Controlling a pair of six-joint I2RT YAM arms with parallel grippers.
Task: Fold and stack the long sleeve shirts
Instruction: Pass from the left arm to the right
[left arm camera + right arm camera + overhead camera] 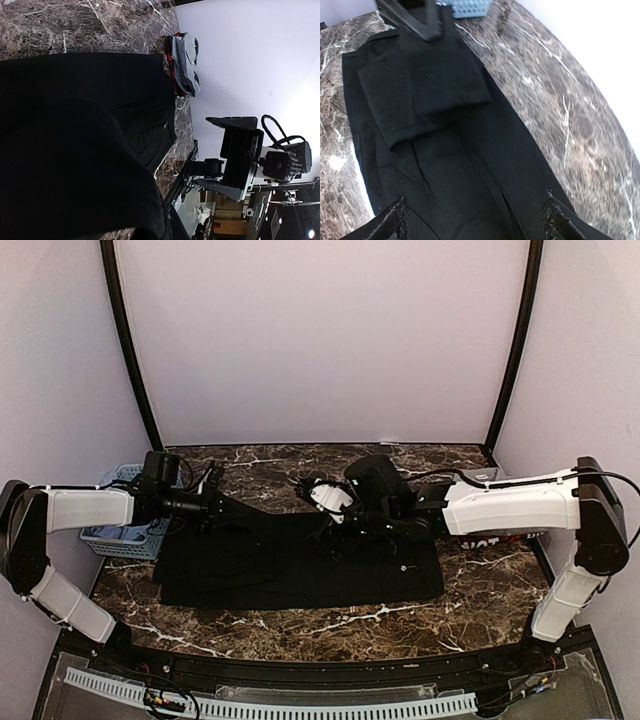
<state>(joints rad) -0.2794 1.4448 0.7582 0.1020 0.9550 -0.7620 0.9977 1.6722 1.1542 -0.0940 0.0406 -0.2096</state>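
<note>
Left fingers [414,21] clamped the black shirt [300,570], edge lifted; right fingers [395,220] hung apart above. We feared a slip undoing the fold.

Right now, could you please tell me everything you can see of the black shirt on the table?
The black shirt is soft, plain dark cloth spread mostly flat on the marble table, roughly rectangular, with seam lines down its body. One sleeve is folded across the body, hem showing. Its corner near the blue basket is lifted, apparently pinched by the left pincer. The open right pincer hangs above it.
</note>
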